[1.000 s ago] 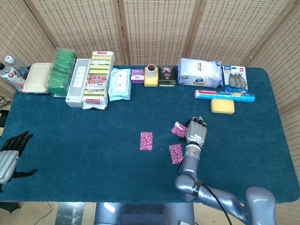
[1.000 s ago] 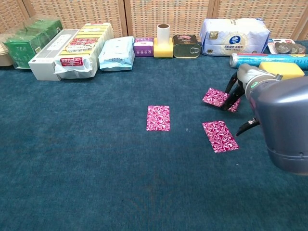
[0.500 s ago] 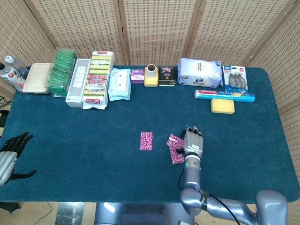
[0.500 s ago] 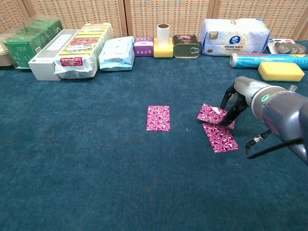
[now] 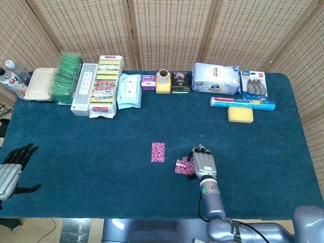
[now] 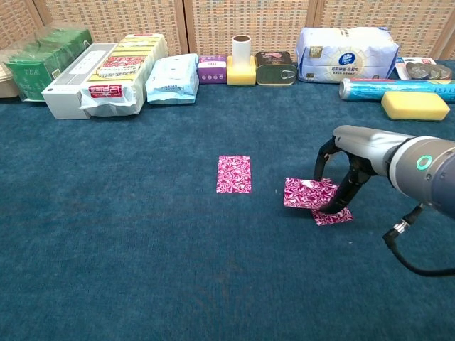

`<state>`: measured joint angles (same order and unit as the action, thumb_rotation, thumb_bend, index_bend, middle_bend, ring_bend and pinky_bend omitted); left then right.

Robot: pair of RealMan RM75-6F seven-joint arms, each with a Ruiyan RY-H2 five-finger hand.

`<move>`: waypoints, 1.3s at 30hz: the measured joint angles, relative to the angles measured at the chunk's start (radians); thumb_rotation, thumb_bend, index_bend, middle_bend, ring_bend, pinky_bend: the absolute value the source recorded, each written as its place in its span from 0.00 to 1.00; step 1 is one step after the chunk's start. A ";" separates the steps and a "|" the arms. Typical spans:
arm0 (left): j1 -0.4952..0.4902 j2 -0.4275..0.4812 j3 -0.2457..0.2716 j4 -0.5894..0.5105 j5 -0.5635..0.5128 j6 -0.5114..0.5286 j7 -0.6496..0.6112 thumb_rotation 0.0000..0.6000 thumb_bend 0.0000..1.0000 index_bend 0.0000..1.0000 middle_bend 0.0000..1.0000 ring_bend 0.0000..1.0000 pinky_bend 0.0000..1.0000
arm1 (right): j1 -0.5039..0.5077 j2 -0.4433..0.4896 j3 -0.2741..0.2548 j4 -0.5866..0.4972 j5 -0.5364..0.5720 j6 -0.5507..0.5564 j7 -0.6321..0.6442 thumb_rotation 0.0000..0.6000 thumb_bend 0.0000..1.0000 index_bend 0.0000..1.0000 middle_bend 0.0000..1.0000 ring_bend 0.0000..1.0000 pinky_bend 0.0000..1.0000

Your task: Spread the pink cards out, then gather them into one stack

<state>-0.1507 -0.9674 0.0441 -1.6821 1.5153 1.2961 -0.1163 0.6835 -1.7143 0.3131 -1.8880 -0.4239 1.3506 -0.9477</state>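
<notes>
1. Lone pink card (image 6: 234,174): flat on the blue cloth, patterned face up, long edge running away from the robot, apart from the others.
2. Top card (image 6: 307,193): right of it, lying skewed across a lower card (image 6: 333,216), covering most of it.

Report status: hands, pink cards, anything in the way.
Right hand holds one pink card over a second card. Third card lies alone. Left hand open, idle. Nothing between them.

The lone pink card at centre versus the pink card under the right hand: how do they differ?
The lone pink card lies flat, bare and untouched; the card under the right hand is touched by the right hand. The lone card sits apart; the other overlaps a third card. Both share the same pink pattern.
</notes>
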 measured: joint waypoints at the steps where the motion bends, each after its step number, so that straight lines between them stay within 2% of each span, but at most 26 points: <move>1: 0.000 0.000 0.000 0.000 -0.001 -0.001 0.002 1.00 0.03 0.00 0.00 0.00 0.03 | 0.002 0.015 -0.009 -0.003 -0.003 -0.023 -0.001 1.00 0.27 0.41 0.19 0.06 0.12; 13: -0.008 -0.007 -0.002 -0.007 -0.018 -0.018 0.028 1.00 0.03 0.00 0.00 0.00 0.04 | 0.075 0.228 -0.082 -0.002 -0.019 -0.368 0.028 1.00 0.28 0.41 0.17 0.04 0.16; 17: -0.012 -0.011 -0.003 -0.010 -0.026 -0.027 0.044 1.00 0.03 0.00 0.00 0.00 0.03 | 0.111 0.298 -0.113 0.008 -0.058 -0.484 0.057 1.00 0.28 0.41 0.17 0.04 0.17; 26: -0.017 -0.017 -0.004 -0.018 -0.038 -0.039 0.068 1.00 0.03 0.00 0.00 0.00 0.03 | 0.181 0.354 -0.175 0.074 -0.215 -0.582 0.131 1.00 0.28 0.39 0.17 0.04 0.20; 39: -0.021 -0.021 -0.006 -0.021 -0.053 -0.047 0.082 1.00 0.03 0.00 0.00 0.00 0.04 | 0.258 0.313 -0.230 0.186 -0.317 -0.588 0.179 1.00 0.29 0.38 0.17 0.07 0.26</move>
<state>-0.1713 -0.9889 0.0377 -1.7034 1.4623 1.2494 -0.0347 0.9416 -1.4008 0.0828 -1.7017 -0.7412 0.7628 -0.7682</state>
